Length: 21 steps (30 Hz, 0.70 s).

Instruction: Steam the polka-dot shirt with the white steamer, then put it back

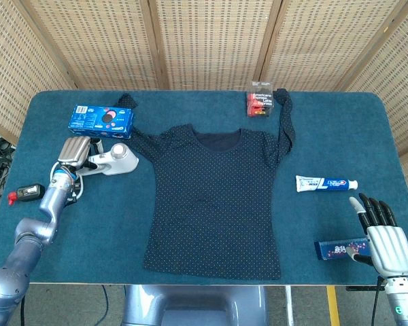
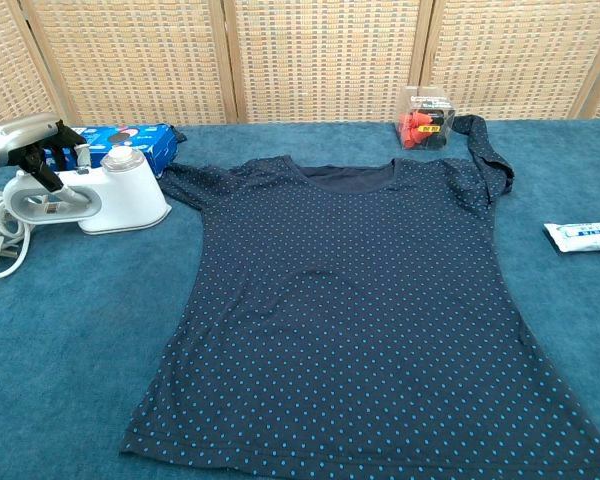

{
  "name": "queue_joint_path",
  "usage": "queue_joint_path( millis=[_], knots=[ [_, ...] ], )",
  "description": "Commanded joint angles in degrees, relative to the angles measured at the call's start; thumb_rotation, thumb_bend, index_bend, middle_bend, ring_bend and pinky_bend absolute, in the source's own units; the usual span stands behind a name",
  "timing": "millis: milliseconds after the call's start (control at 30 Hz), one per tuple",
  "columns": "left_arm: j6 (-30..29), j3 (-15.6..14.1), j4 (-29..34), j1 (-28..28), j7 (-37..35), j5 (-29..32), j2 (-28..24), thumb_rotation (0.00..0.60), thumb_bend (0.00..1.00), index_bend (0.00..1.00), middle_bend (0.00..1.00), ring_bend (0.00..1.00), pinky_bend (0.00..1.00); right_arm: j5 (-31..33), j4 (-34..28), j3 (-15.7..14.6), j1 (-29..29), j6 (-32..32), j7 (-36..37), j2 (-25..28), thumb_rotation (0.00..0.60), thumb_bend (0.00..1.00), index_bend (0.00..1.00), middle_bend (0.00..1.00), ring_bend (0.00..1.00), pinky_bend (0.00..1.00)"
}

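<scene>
The white steamer (image 2: 105,195) sits on the worktop (image 1: 211,265) just left of the polka-dot shirt (image 1: 214,197); left hand (image 1: 73,151) fingers loosely around its handle, right hand (image 1: 384,241) fingers spread, holding nothing

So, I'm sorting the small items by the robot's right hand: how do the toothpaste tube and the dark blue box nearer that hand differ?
The toothpaste tube is mostly white with blue print; the dark blue box is dark with small pink marks. The tube lies apart from the right hand; the box lies right at its fingers. The tube sits closer to the shirt. Both lie flat on the table.
</scene>
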<state>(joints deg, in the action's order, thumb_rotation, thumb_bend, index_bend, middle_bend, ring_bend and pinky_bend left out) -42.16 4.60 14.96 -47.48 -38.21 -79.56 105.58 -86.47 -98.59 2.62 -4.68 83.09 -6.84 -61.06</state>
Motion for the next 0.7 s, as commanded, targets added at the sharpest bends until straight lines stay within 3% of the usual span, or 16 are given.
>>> queue_joint_path(
  millis=[33,133,300,567,700],
  knots=[
    [0.27,-0.21,0.95,-0.03,-2.51,-0.51,-0.60,0.600,0.00,0.02,0.02,0.10,0.25,-0.12,-0.07,-0.01,0.05,0.13,0.15,0.08,0.600,0.00,0.07,0.00,0.00,0.00],
    [-2.45,-0.19,2.38,0.44,-5.01,-1.06,-1.50,0.600,0.00,0.00,0.00,0.01,0.15,-0.47,-0.21,-0.12,0.13,0.36,0.37,0.24,0.600,0.00,0.07,0.00,0.00,0.00],
    [-10.20,-0.48,6.43,2.65,-8.38,-2.58,-4.35,0.600,0.00,0.00,0.00,0.00,0.01,-1.41,-0.70,-0.38,0.40,1.06,0.88,0.68,0.600,0.00,0.07,0.00,0.00,0.00],
    [-20.92,-0.45,20.32,7.67,-4.80,-3.65,-13.83,0.600,0.00,0.00,0.00,0.00,0.00,-3.38,-1.77,-1.18,0.86,1.98,1.68,1.57,0.600,0.00,0.07,0.00,0.00,0.00],
    [-26.75,-0.53,34.37,12.07,2.28,-3.30,-21.88,0.600,0.00,0.00,0.00,0.00,0.00,-4.52,-2.14,-1.53,1.19,2.78,2.75,2.16,0.600,0.00,0.07,0.00,0.00,0.00]
  ],
)
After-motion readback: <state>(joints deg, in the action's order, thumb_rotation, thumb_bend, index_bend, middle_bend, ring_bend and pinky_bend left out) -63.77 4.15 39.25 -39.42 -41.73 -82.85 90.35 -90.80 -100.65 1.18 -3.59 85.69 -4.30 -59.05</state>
